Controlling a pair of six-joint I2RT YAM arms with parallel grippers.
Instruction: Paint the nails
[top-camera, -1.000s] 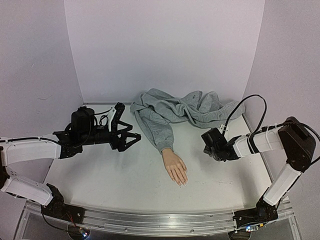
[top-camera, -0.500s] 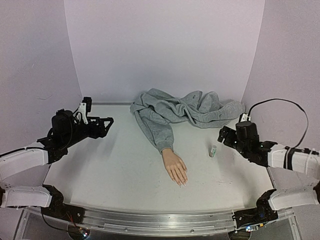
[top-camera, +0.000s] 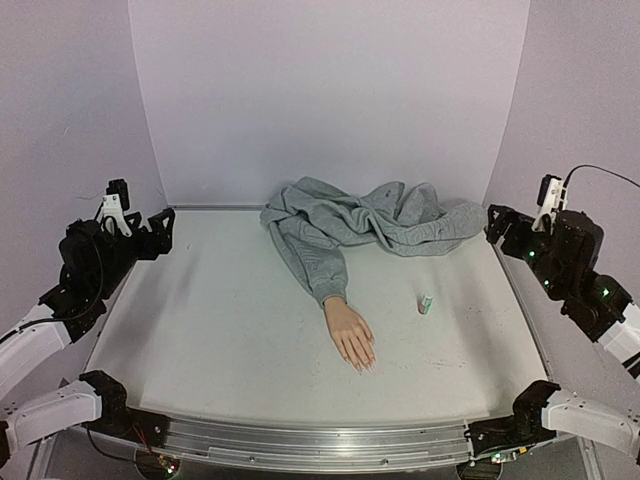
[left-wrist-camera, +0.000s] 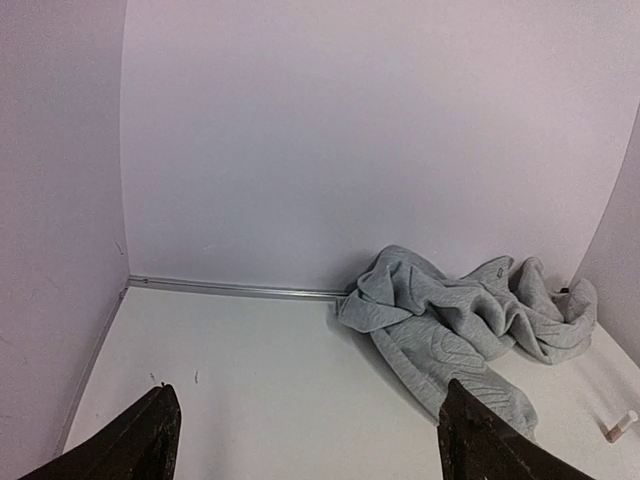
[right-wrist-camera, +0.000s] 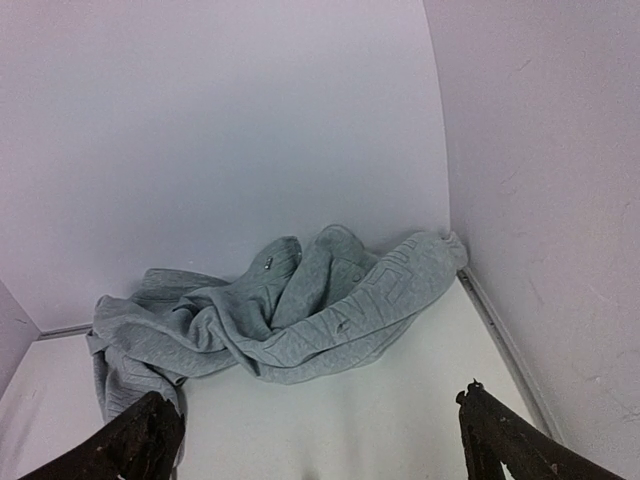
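Tipping flesh-toned mannequin hand (top-camera: 349, 331), tiny glossy nails (top-camera: 362, 367); both jaws splayed, empty.

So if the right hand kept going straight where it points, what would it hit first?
Probably the crumpled grey sweatshirt: the open right hand faces its heap. If it passed above the fabric, the back wall would come next; depth is hard to judge.

A crumpled grey sweatshirt (top-camera: 370, 225) lies heaped at the back of the white table (top-camera: 220, 320), against the pale back wall (top-camera: 330, 90), with 1 sleeve stretched toward the near edge. A small whitish bottle (top-camera: 426, 302) sits alone on the table, right of that sleeve and apart from it. A metal rail (top-camera: 300, 445) lines the near edge.
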